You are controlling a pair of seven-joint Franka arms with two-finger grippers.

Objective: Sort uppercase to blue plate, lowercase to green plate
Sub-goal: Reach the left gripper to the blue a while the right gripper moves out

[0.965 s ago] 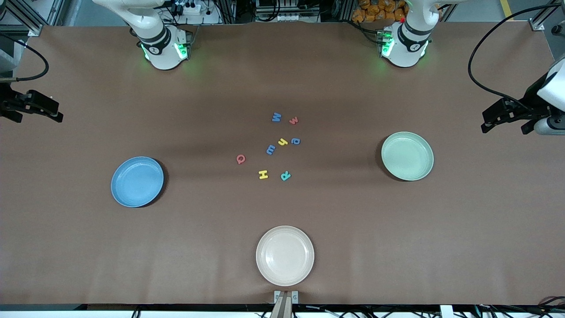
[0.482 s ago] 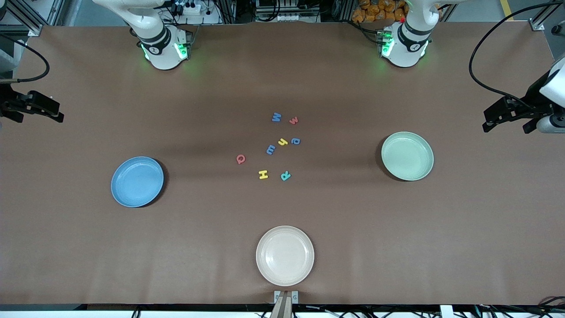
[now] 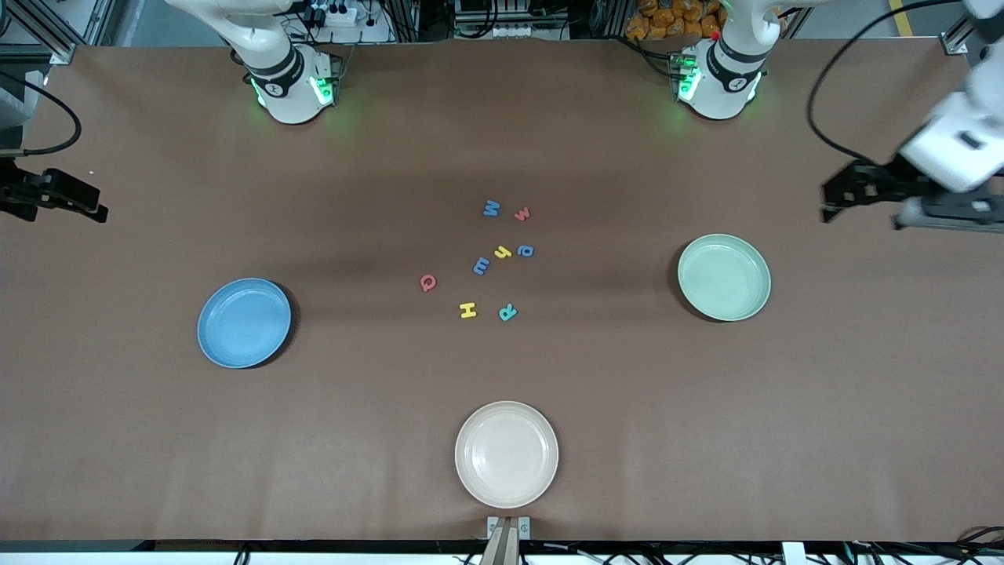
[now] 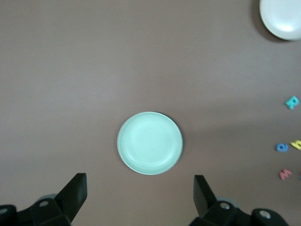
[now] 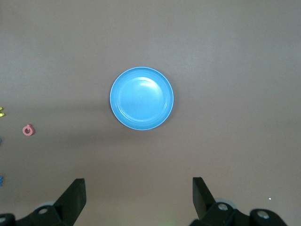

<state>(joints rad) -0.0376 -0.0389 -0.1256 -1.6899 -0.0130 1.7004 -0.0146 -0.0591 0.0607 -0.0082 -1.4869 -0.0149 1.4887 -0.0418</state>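
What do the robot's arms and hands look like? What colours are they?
Both arms are white with black bands and glowing green lights at their bases. The left gripper and the right gripper are black, each with two flat, wedge-shaped fingers. A black cable loops out to each hand.

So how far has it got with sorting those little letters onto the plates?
Nothing is sorted yet. The blue plate and green plate hold no letters, and all eight letters, such as the teal R and red w, lie mid-table. Nothing is in hand: the left gripper is open over the table's left-arm end, the right gripper open over the right-arm end. Every letter remains to move.
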